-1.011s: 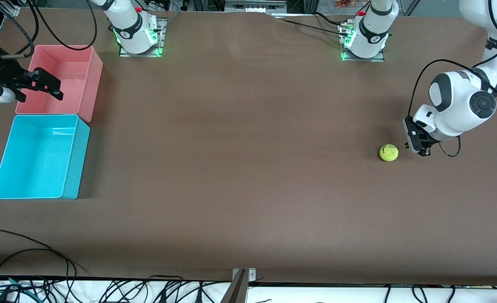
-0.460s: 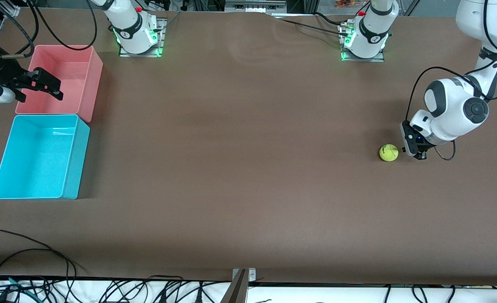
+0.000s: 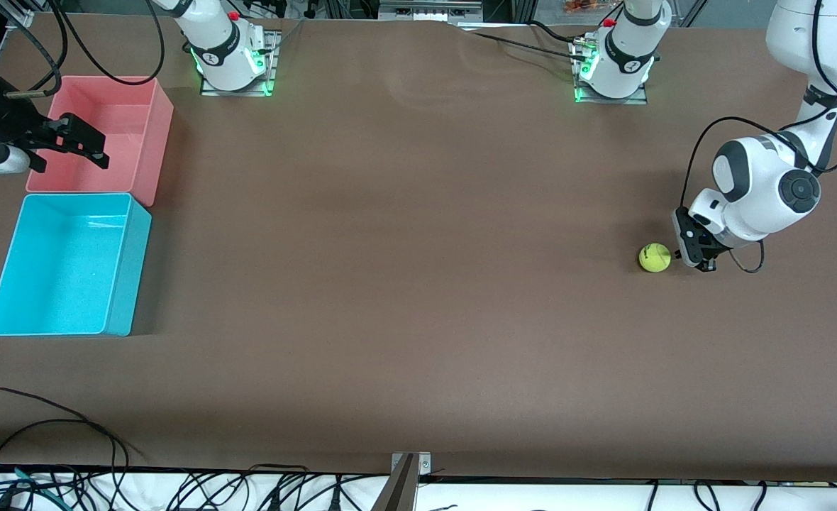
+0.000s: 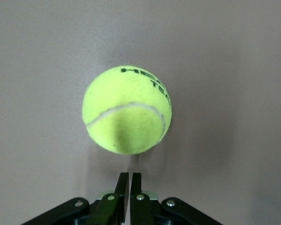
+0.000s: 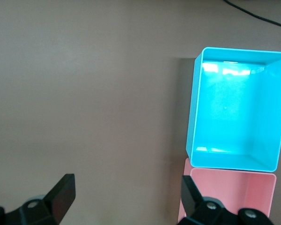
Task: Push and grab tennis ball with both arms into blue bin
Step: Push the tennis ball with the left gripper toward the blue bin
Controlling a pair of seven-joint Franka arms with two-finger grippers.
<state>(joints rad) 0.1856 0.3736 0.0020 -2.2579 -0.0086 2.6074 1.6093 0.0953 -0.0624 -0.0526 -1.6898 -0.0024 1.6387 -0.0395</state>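
The yellow-green tennis ball (image 3: 654, 257) rests on the brown table at the left arm's end; the left wrist view shows it (image 4: 127, 110) close up with dark print. My left gripper (image 3: 688, 250) is shut and empty, low beside the ball with a small gap, on the side away from the bins; its fingertips (image 4: 129, 176) point straight down at the table. The empty blue bin (image 3: 6, 271) stands at the right arm's end, also in the right wrist view (image 5: 195, 117). My right gripper (image 3: 71, 152) is open and empty, high over bare table beside the bins.
The pink bin stands against the blue bin, farther from the front camera, and shows in the right wrist view (image 5: 267, 197). Loose black cables (image 3: 50, 426) lie along the table's front edge. A wide stretch of bare table lies between ball and bins.
My left gripper has moved lower and closer to the ball. The ball has not moved. The right arm has stayed almost still.
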